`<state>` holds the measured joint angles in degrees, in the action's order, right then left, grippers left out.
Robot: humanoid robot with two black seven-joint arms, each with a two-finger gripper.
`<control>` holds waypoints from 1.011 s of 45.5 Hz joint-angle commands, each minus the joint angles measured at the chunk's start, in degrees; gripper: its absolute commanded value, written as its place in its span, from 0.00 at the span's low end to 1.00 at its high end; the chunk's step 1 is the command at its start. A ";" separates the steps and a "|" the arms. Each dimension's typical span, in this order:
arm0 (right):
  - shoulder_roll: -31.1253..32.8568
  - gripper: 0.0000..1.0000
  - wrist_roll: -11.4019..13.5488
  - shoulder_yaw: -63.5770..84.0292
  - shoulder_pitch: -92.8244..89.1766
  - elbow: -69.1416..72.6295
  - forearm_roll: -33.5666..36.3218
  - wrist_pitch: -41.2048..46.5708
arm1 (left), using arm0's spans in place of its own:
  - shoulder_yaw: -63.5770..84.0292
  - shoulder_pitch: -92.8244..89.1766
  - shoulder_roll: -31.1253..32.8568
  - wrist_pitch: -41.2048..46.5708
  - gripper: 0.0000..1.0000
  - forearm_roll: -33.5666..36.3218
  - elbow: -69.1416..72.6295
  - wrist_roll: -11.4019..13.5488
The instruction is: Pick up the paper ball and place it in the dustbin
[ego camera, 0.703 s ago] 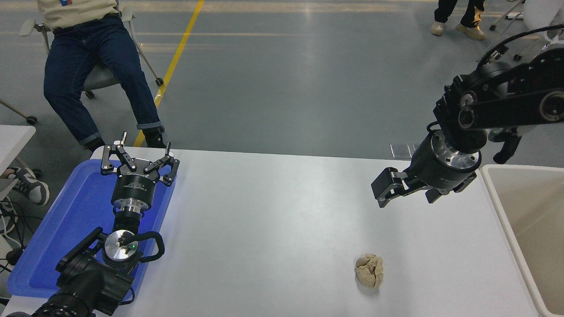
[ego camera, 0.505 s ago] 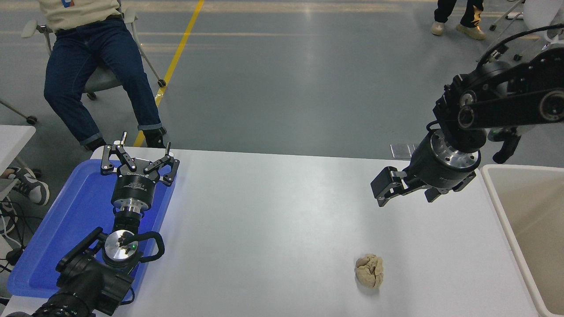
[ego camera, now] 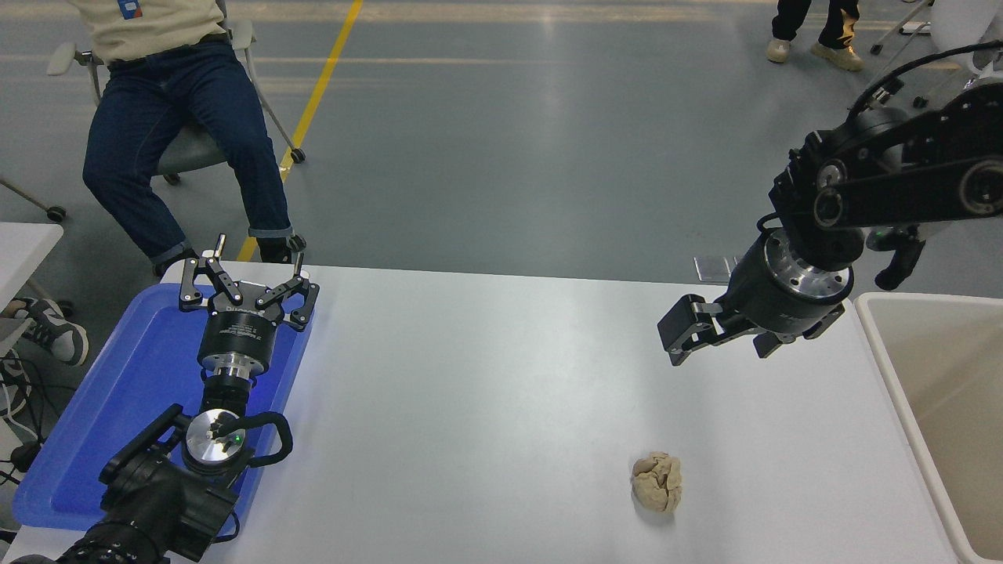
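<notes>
The paper ball (ego camera: 657, 482), a crumpled beige wad, lies alone on the white table (ego camera: 486, 392) near its front right. My right gripper (ego camera: 725, 345) hangs in the air above the table's far right, well behind and slightly right of the ball, open and holding nothing. The dustbin (ego camera: 893, 376), off-white with a beige inside, stands at the table's right edge, just right of that gripper. At the lower left my left gripper (ego camera: 249, 258) is parked over the blue tray, open and empty.
A flat blue tray (ego camera: 117, 392) covers the table's left end under the left arm. A person in jeans (ego camera: 180, 133) sits on a chair beyond the far left corner. Another person's feet (ego camera: 815, 47) show at the top right.
The right gripper has barely moved. The seated person's legs have shifted a little to the right. The paper ball and left arm have not moved.
</notes>
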<state>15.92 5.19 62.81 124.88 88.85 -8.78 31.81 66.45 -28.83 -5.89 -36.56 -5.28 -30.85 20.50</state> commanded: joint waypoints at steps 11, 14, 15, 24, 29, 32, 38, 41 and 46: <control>-0.10 1.00 0.00 0.12 -0.07 0.00 0.35 -0.52 | 0.00 0.00 0.00 0.00 1.00 0.00 0.00 -0.02; -0.10 1.00 0.00 0.12 -0.07 0.00 0.43 -0.61 | 0.00 0.00 0.00 0.00 1.00 0.00 0.00 -0.02; -0.10 1.00 0.00 0.12 -0.07 0.00 0.52 -0.61 | 0.00 0.00 0.00 0.00 1.00 0.00 0.00 -0.02; 0.34 1.00 0.00 -0.67 -3.50 -0.52 0.00 -1.74 | 0.00 0.00 0.00 0.00 1.00 0.00 0.00 -0.02; -0.54 1.00 0.00 -1.03 -6.83 -2.10 0.00 -3.33 | 0.00 0.00 0.00 0.00 1.00 0.00 0.00 -0.02; -0.80 1.00 0.00 -1.55 -9.12 -3.77 -0.09 -3.77 | 0.00 0.00 0.00 0.00 1.00 0.00 0.00 0.06; -0.62 1.00 0.00 -2.87 -13.69 -6.06 -0.44 -4.38 | 0.00 0.00 0.00 -0.09 1.00 0.09 0.00 -0.02; -0.54 1.00 -0.09 -3.92 -17.20 -7.46 -1.93 -5.26 | 0.00 0.00 0.00 -0.09 1.00 0.09 0.00 -0.02; -0.36 1.00 0.00 -5.07 -21.60 -9.75 -4.66 -6.58 | 0.00 0.00 0.00 -0.09 1.00 0.09 0.00 -0.02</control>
<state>15.45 5.19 60.03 112.10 83.40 -10.04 27.56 66.44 -28.83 -5.89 -36.56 -5.21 -30.85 20.50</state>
